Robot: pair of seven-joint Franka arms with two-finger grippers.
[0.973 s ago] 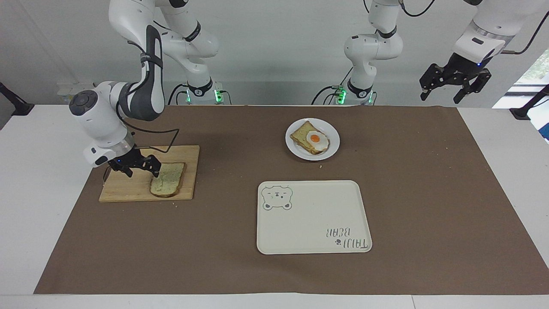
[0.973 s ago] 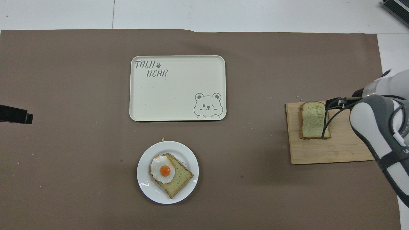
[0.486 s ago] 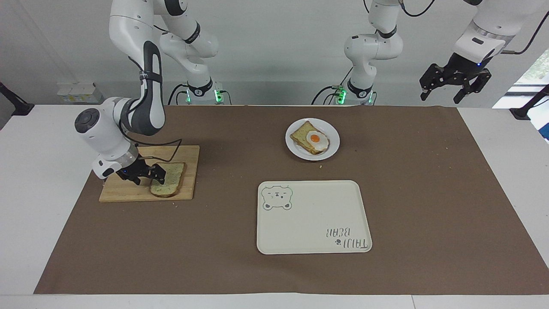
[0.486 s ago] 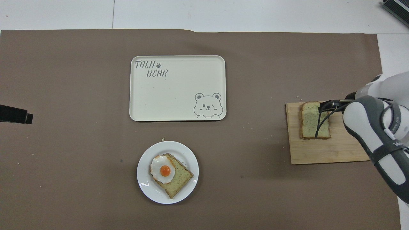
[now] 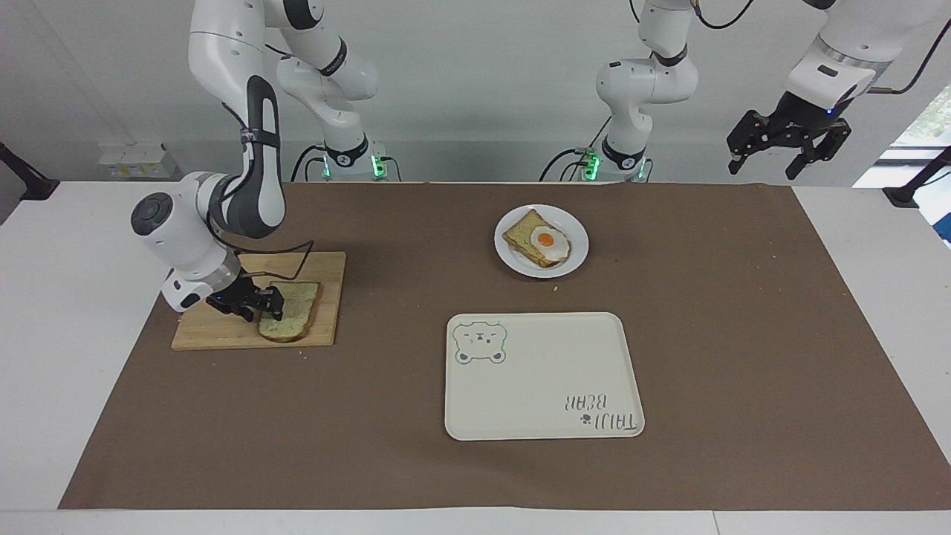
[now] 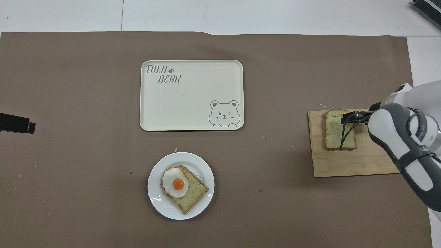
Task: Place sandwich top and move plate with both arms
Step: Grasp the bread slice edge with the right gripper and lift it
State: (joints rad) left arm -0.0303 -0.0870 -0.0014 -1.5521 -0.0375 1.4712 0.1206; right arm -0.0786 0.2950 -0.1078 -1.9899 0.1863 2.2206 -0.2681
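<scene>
A: Facing view first. Big white desk [image 5: 854, 245], brown mat [image 5: 743, 334] over most of it. Cream tray w/ bear drawing [image 5: 544, 375] on mat, farther from robots than plate [image 5: 573, 260].
B: Overhead view agrees. Plate small, round, white; carries egg-topped slice [image 6: 184, 189]. Sits about mid-desk, nearer to robots than tray, well apart from wooden board [image 5: 223, 331].
A: Board at right arm's end of desk. Sandwich top [image 5: 293, 312] lying flat on it, pale speckled face up.
B: Right pincer [image 5: 256, 306] down low at board level, at the slice's edge toward right arm's end. Fingers at crust, black tip over bread in overhead view. Clenched on slice or not – cannot tell.
A: Left pincer [image 5: 787, 152] up high at left arm's end of desk, fingers spread, released, nothing in it. Left arm waiting.
B: Crumbs scattered on mat.
</scene>
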